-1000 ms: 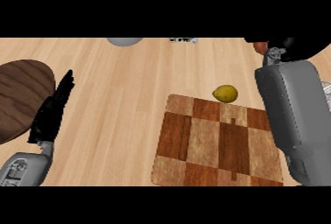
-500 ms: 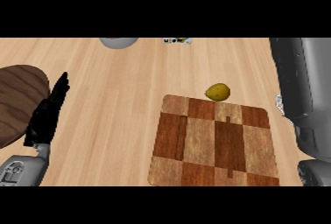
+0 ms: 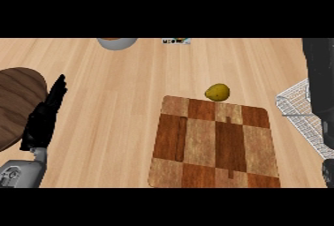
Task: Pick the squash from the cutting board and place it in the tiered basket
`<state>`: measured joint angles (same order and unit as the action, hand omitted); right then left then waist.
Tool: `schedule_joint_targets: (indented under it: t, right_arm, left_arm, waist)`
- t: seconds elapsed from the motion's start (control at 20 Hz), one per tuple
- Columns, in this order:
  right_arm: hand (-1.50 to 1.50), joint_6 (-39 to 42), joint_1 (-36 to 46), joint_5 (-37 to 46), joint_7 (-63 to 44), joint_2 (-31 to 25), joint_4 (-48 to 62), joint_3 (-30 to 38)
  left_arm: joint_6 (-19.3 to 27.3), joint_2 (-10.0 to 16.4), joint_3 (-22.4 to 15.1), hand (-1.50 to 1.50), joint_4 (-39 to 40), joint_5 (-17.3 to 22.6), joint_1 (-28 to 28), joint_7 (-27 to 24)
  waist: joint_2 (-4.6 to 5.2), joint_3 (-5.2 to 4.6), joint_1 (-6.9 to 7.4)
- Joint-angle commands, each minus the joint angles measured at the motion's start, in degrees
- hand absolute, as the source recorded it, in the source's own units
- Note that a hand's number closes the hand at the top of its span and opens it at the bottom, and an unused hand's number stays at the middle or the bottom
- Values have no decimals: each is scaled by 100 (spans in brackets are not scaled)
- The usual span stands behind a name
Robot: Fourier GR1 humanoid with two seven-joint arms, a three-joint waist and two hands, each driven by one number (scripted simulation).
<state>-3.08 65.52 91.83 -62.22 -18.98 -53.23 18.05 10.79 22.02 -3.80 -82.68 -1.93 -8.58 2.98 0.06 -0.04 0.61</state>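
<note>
The counter under me is pale, smooth wood, and the cutting board is darker chequered wood. The basket is thin pale wire; my left hand looks matt black.

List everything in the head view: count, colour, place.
squash: one, yellow, at the cutting board's far edge
cutting board: one, brown checkered wood, centre-right of the counter
wire basket: one, white, right edge, partly cut off
round disc: one, dark brown wood, left edge, partly cut off
grey vessel: one, grey, top edge, mostly cut off
small item: one, top edge, too small to identify
counter: one, light wood, under everything
left hand: one, black, fingers straight, at left by the disc's edge
left forearm: one, grey, lower left corner
right arm: one, dark, along the right edge; its hand does not show
</note>
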Motion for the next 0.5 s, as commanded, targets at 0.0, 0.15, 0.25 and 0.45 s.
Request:
schedule_joint_targets:
  t: [0.0, 0.15, 0.25, 0.45]
  right_arm:
    - [150, 633, -334, 354, -414, -218, 49, -103]
    - [150, 1014, -320, 604, -281, -690, 424, -34]
    - [150, 1211, -315, 537, -28, -1053, 474, 132]
    - [150, 1447, -889, 359, 293, -1217, -233, 199]
  left_arm:
    - [-38, 123, 170, 0, -131, 52, -8, 230]
    - [18, -12, -38, 0, -127, -123, -77, 274]
    - [-2, -45, -20, 0, -234, -90, 135, 187]
    - [87, -143, 98, 0, -84, -170, 135, 24]
  waist:
    - [-30, 2, -74]
    - [-19, 0, -84]
    - [-19, 1, -54]
    - [-30, 2, -106]
